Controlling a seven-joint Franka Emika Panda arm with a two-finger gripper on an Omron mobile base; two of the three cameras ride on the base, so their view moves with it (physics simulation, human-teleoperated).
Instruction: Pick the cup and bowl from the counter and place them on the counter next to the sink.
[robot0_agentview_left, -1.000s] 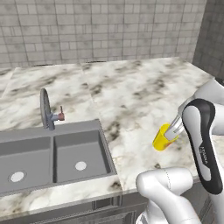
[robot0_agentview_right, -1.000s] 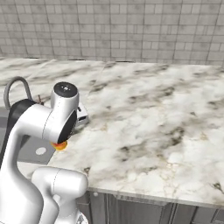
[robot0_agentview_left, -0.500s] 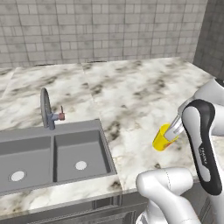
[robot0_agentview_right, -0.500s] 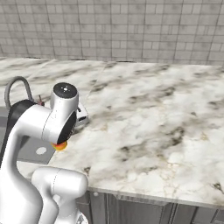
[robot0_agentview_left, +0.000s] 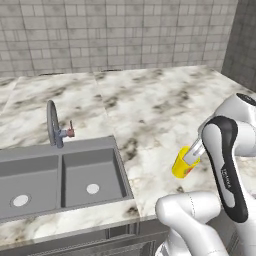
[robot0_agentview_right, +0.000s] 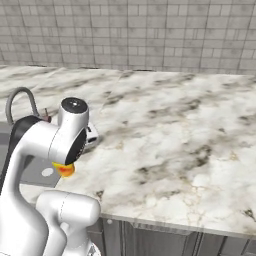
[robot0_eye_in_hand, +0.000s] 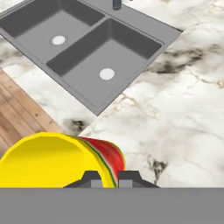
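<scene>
Holding the cup (robot0_agentview_left: 183, 163) by its rim, gripper (robot0_eye_in_hand: 104, 179) clamped tight, finger tips pinching the yellow wall from both sides. Hanging tilted above the counter (robot0_agentview_left: 160, 115), just right of the sink (robot0_agentview_left: 60, 175), red-orange pattern facing down and toward the arm. Seen from the right base: only an orange-yellow sliver of the cup (robot0_agentview_right: 64, 170) peeking out under the arm's wrist, near the counter's (robot0_agentview_right: 170, 145) front edge. Seen from the hand: cup (robot0_eye_in_hand: 52, 159) large in the foreground, marble below and right, double basin of the sink (robot0_eye_in_hand: 87, 52) beyond with two round drains. Faucet (robot0_agentview_left: 53, 123) with small red handle standing behind the basins, well apart from the cup. Whether the cup touches the marble: cannot tell.
</scene>
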